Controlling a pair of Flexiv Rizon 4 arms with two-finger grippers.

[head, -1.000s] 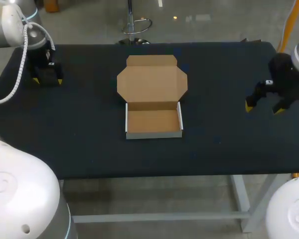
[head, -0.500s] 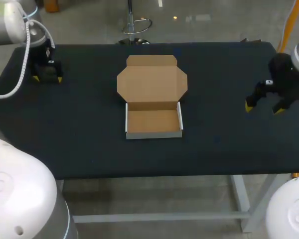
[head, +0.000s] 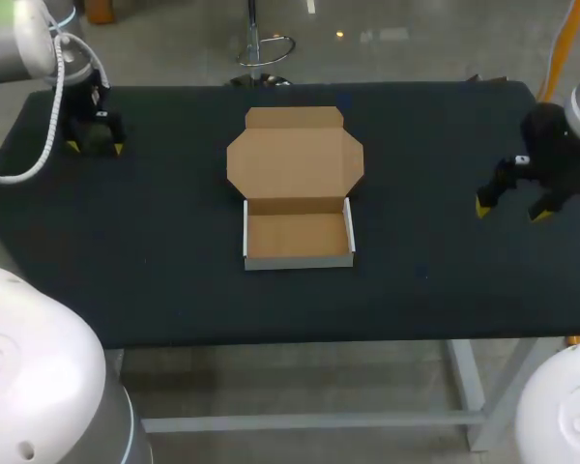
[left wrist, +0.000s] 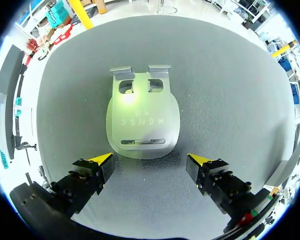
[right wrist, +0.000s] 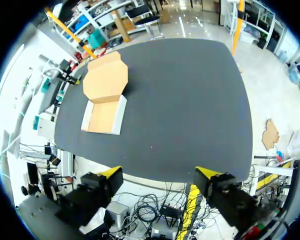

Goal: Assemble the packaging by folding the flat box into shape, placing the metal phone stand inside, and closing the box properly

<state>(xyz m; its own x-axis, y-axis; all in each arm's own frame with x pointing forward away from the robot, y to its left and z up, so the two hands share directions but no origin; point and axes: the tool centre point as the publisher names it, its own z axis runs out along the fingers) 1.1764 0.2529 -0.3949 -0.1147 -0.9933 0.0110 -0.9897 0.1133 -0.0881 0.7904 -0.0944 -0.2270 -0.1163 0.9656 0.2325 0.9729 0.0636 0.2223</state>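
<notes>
Quick rundown: 1 cardboard box point(head: 297, 198), 1 metal phone stand point(left wrist: 142, 120) and 2 grippers, all on 1 black surface point(head: 155, 251).

The box sits about mid-surface. Its tray part is folded up, with 3 low white-sided walls showing in the head view. The lid lies flat and open behind it, toward the far edge. It's well apart from the left, right and near edges, and the lid's far flap comes near the back edge.

The stand is over by the far left corner, lying flat and folded. It's silvery, with 2 cutouts at its far end. In the head view it's hidden under the left arm, so only the left wrist view shows it.

The left gripper point(left wrist: 150, 160) hangs right over the stand with its fingers spread wide. There's 1 yellow tip on each side of the stand's near end, and they aren't clamped on it.

The right gripper point(head: 511, 210) is by the right edge, fingers also apart, well away from the box.

There are wide bare stretches of surface on both sides of the box, plus a strip along the front.
</notes>
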